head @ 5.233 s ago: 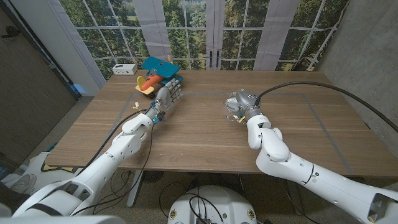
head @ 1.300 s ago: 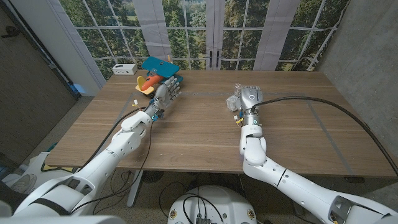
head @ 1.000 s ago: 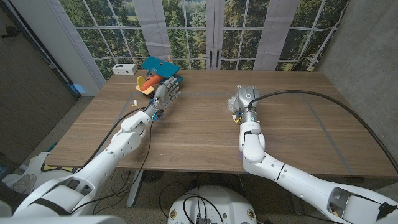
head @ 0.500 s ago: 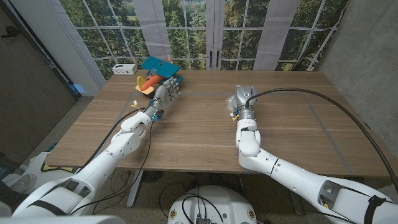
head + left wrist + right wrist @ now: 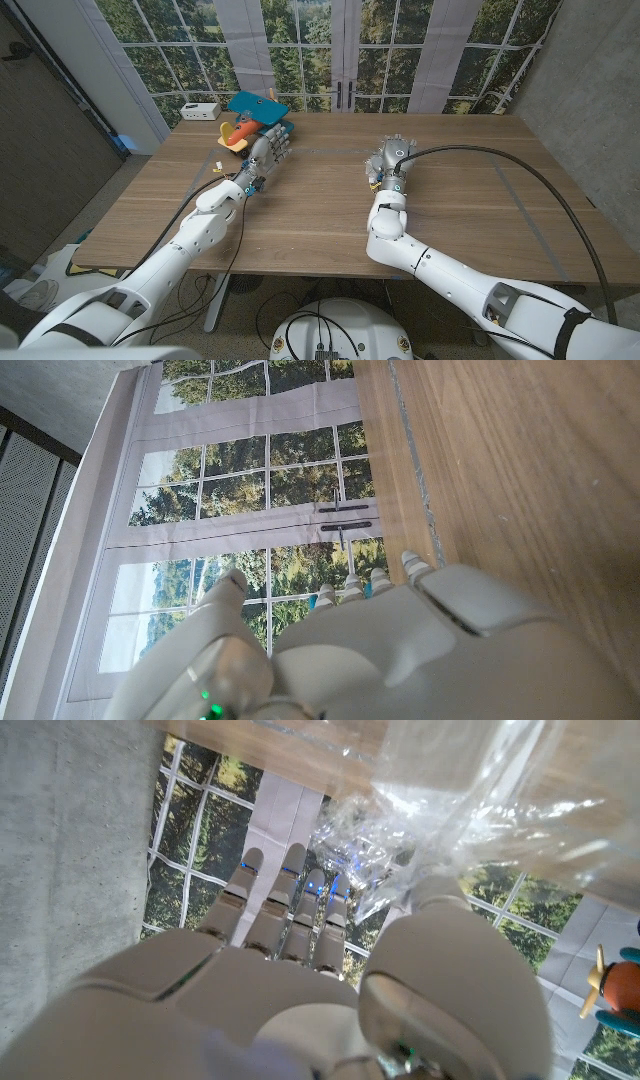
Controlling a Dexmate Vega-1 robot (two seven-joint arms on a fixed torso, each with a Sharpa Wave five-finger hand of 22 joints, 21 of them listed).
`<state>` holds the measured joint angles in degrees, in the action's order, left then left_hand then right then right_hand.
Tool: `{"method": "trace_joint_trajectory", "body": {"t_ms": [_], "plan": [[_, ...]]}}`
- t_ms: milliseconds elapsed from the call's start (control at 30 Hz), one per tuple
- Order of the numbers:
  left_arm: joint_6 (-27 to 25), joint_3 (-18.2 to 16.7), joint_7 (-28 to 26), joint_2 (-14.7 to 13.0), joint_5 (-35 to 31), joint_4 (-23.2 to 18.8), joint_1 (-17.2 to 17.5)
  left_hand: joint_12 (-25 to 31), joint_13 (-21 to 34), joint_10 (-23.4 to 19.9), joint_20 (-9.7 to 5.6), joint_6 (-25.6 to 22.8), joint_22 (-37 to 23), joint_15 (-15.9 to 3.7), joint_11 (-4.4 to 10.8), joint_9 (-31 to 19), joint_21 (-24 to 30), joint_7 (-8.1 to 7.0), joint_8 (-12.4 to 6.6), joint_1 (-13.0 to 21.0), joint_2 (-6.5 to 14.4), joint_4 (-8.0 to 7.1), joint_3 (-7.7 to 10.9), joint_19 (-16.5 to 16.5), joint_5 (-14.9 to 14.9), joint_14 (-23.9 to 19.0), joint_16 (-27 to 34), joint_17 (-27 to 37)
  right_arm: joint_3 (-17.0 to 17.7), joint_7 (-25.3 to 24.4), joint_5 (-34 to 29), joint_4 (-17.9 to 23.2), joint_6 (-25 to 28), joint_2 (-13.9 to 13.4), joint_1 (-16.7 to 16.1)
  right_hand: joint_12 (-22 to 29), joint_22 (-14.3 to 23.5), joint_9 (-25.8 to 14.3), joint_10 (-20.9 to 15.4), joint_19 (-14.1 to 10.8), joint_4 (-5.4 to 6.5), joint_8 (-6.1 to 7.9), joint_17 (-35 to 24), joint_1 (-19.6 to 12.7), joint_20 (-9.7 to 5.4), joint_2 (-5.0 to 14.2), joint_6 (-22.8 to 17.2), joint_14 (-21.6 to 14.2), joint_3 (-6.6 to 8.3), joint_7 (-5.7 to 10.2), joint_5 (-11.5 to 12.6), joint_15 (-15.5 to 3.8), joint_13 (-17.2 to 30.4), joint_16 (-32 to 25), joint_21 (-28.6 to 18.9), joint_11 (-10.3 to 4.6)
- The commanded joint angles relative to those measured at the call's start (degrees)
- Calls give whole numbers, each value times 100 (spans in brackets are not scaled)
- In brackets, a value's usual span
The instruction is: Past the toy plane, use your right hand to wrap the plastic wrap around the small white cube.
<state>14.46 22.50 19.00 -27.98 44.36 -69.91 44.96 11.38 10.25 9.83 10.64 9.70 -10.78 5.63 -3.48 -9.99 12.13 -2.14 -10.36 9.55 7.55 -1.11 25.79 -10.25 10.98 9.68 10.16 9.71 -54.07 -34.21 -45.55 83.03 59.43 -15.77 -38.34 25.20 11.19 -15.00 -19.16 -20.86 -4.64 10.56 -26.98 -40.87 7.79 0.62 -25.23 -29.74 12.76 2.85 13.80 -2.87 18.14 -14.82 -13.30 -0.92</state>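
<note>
– So how far are we with the wrapping?

– Partway, we think. Our right hand (image 5: 385, 160) is above the table with the wrap (image 5: 470, 810), well to the right of the plane (image 5: 250, 118). Wrap is bunched up around our fingers (image 5: 290, 905), so some folding is done.

– Can we see the cube?

– No. It does not show in our hand or the wrap. So we cannot tell if it is all covered. We guess some tucking is left.

– How does the wrap look?

– Clear, shiny and crinkly. It is crumpled in a loose heap at our right hand.

– Are our fingers closed?

– They reach out into the wrap, close side by side. We cannot tell if they grip it.

– And our left hand (image 5: 268, 152)?

– It waits just beside the plane, fingers out, holding nothing.
</note>
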Motion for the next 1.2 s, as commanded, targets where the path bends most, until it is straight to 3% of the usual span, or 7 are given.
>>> {"method": "trace_joint_trajectory", "body": {"t_ms": [33, 100, 233, 333, 533, 867, 1200], "plan": [[-49, 45, -24, 37, -12, 27, -54, 4, 24, 1224, 48, 923, -31, 39, 28, -19, 19, -17, -19, 7, -25, 16, 17, -28, -8, 969, 14, 15, 0, 88, 1188, 274, 374, -97, 35, 38, 22, 15, -126, -391, -28, 102, -70, -124, -234, 380, -51, -134, 154, -27, 75, -381, -24, -66, -152, 14], [-67, 47, -25, 44, -3, 39, -58, 5, 24, 1220, 44, 922, -31, 39, 25, -19, 18, -15, -19, 7, -24, 16, 18, -29, -7, 970, 13, 15, 298, -5, 1528, 532, -21, -164, -149, 74, 25, 39, -252, -614, 244, 140, -122, 74, -464, 980, -160, -178, 311, 16, -28, -402, -64, -67, -243, 56], [-92, 57, -19, 45, -6, 51, -74, 5, 24, 1219, 35, 915, -31, 39, 21, -19, 21, -10, -21, 8, -20, 16, 20, -22, -7, 970, 13, 15, 1029, -155, 2364, 1047, -982, -293, -599, -263, 22, 94, 253, -792, 614, 10, 25, 331, -685, 1104, 357, 350, 664, -132, -225, -99, -162, 250, -328, 267], [-84, 58, -26, 51, -17, 68, -85, 6, 24, 1218, 33, 915, -31, 33, 24, -19, 22, -11, -21, 8, -16, 15, 23, -20, -6, 972, 12, 16, 1261, -343, 2601, 1272, -1018, -277, -769, -569, 10, 138, 659, -551, 830, -16, 137, 718, -254, 864, 878, 729, 605, -219, -365, 133, -243, 349, -230, 395], [-113, 82, 38, 82, -12, 182, -160, 5, 24, 1219, 32, 909, -31, 33, 16, -19, 26, -15, -23, 10, -8, 14, 27, -10, -5, 967, 14, 16, 1951, -265, 3561, 1880, -1777, -416, -1285, -1035, -4, 203, 1360, -195, 945, -6, 311, 1317, 187, 568, 1509, 1387, 269, -272, -382, 490, -349, 433, -55, 634], [-75, 127, 163, 157, -46, 359, -286, 1, 25, 1231, 29, 921, -32, 30, 28, -20, 20, -12, -17, 13, 7, 12, 38, -24, -4, 987, 7, 16, 2261, -860, 4036, 2504, -1546, -367, -1688, -1182, -11, 247, 1459, 220, 953, 33, 503, 1724, 381, 256, 1885, 1596, -26, -329, -370, 797, -417, 350, 122, 808], [-76, 153, 196, 167, -64, 313, -281, 1, 25, 1231, 30, 925, -32, 27, 20, -20, 21, -16, -15, 15, 9, 13, 43, -23, -5, 984, 9, 15, 1841, -1632, 3500, 2778, 9, -224, -1628, -481, 27, 192, 53, 27, 459, 682, 515, 1486, 271, 274, 26, 632, 7, -583, -360, 603, -255, -45, -21, 858]]}}
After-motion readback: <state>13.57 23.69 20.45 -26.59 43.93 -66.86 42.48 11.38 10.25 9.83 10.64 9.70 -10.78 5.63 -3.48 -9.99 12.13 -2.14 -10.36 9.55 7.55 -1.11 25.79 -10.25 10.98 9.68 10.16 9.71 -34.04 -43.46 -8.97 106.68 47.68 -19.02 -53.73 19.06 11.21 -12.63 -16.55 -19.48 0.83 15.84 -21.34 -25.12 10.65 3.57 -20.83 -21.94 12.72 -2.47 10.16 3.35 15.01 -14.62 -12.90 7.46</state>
